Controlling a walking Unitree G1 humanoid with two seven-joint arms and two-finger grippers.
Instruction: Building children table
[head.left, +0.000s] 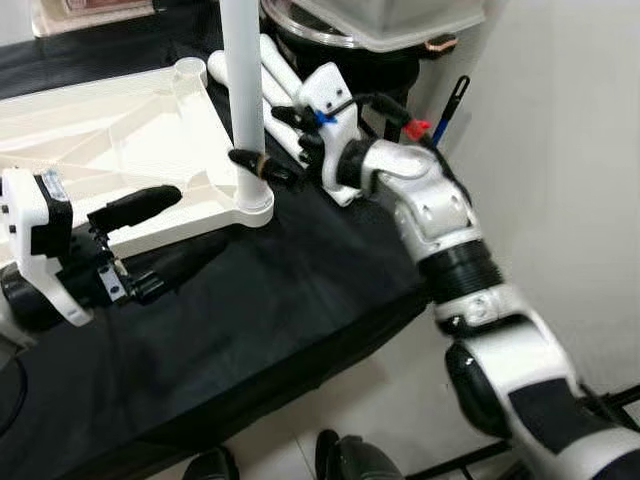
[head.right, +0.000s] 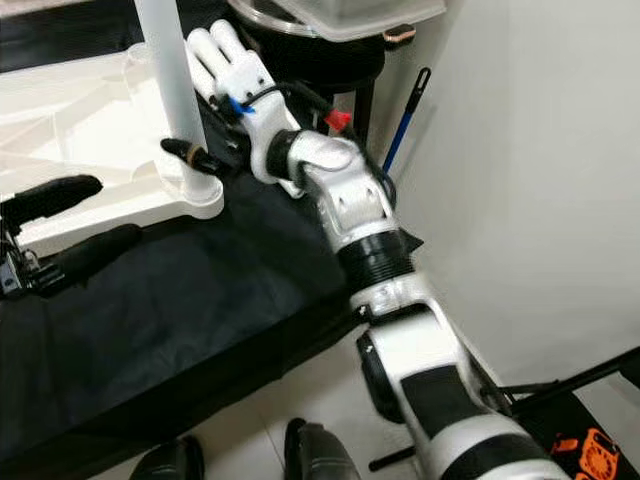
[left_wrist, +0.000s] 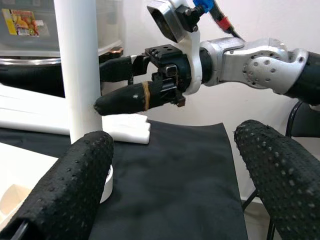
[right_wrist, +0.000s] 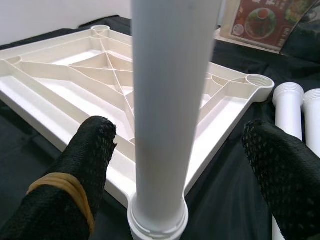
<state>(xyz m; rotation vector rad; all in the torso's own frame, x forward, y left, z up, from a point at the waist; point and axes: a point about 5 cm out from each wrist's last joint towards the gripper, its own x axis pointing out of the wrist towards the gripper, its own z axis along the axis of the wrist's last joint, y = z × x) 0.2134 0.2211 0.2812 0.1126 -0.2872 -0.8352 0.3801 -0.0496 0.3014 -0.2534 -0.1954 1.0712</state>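
Observation:
A white tabletop (head.left: 100, 140) lies upside down on a black cloth. One white leg (head.left: 243, 90) stands upright in the corner socket nearest my right arm. My right gripper (head.left: 262, 138) is open around this leg (right_wrist: 165, 100) well above its base, one finger on each side. The finger with a rubber band (left_wrist: 125, 97) is clear of the leg. My left gripper (head.left: 190, 225) is open and holds nothing. It hovers by the tabletop's near edge, pointing toward the leg (left_wrist: 77, 65). Spare white legs (head.left: 275, 65) lie behind the right gripper.
The black-covered table (head.left: 300, 290) ends just right of the socket, with a white wall (head.left: 560, 150) beyond. A clear plastic box (head.left: 400, 20) on a dark pot stands at the back. A blue-handled tool (head.left: 450, 105) leans by the wall.

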